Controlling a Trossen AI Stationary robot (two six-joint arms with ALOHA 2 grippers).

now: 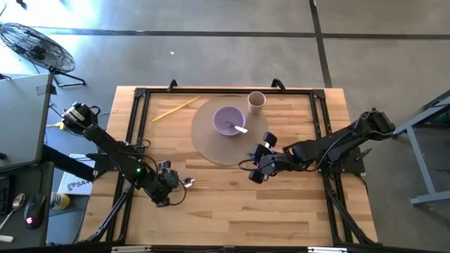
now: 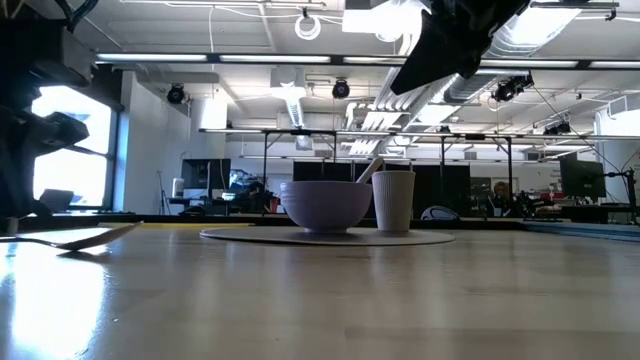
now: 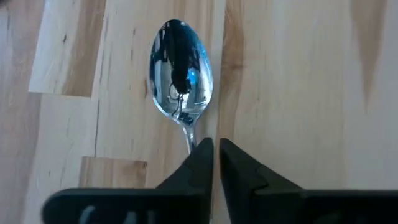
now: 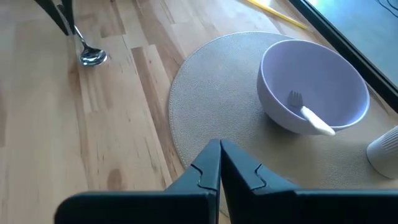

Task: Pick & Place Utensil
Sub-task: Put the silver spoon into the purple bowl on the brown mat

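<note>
A shiny metal spoon (image 3: 180, 68) lies low over the wooden table near its front left. It also shows in the high view (image 1: 188, 183), the right wrist view (image 4: 92, 57) and the low view (image 2: 85, 240). My left gripper (image 3: 215, 152) is shut on its handle. My right gripper (image 4: 219, 158) is shut and empty, hovering over the near edge of the round mat (image 1: 211, 144). A lilac bowl (image 1: 229, 121) stands on the mat with a white fork (image 4: 311, 118) leaning in it. My left gripper pinches the spoon's thin handle (image 3: 191, 138) between its two fingertips, just behind the spoon's bowl. The fingers slant down from above and from the table's left. The spoon's bowl faces up and points toward the table's right. Whether it rests on the wood or hangs just above it cannot be told.
A paper cup (image 1: 256, 102) stands on the mat behind the bowl, toward the right. A yellow stick (image 1: 174, 109) lies at the far left of the table. A black frame (image 1: 140, 95) runs along the table's edges. Bare wood (image 1: 246, 211) spreads across the front.
</note>
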